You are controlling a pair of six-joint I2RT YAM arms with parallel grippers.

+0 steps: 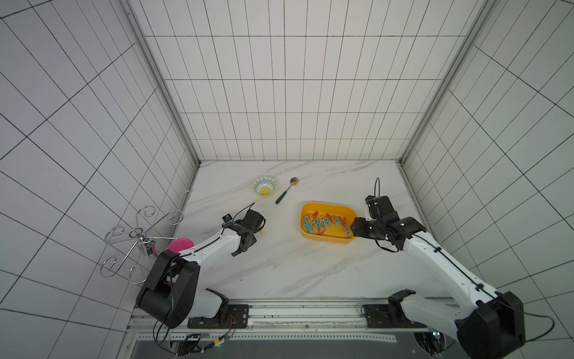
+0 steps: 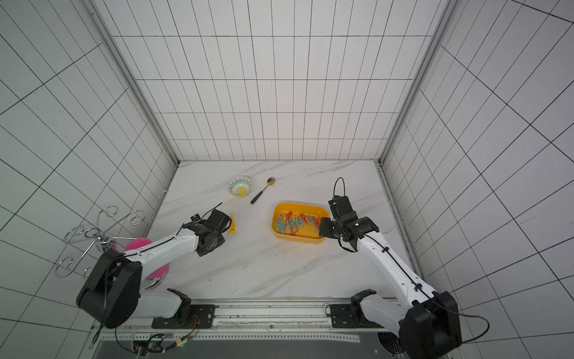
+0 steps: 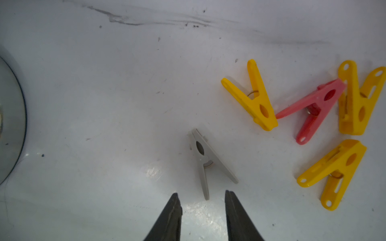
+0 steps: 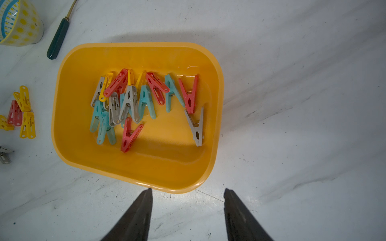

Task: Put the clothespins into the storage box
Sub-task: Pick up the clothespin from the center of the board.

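Left wrist view shows the left gripper parted and empty, a grey clothespin just ahead, one leg aimed into the gap; pinching only that thin leg could flick it away. The right gripper, likewise parted, hovers just short of the storage box holding most clothespins. Both top views hide that peg under the left arm.

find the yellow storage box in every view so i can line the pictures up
Top view: storage box sits right of centre, in front and to the right of the green-handled spoon.
Top view: storage box at centre, spoon behind and to its left.
Left wrist: not in it; only loose clothespins.
Right wrist: box sits left of centre, clothespins inside.
Shared landmark: the spoon, absent only from the left wrist.
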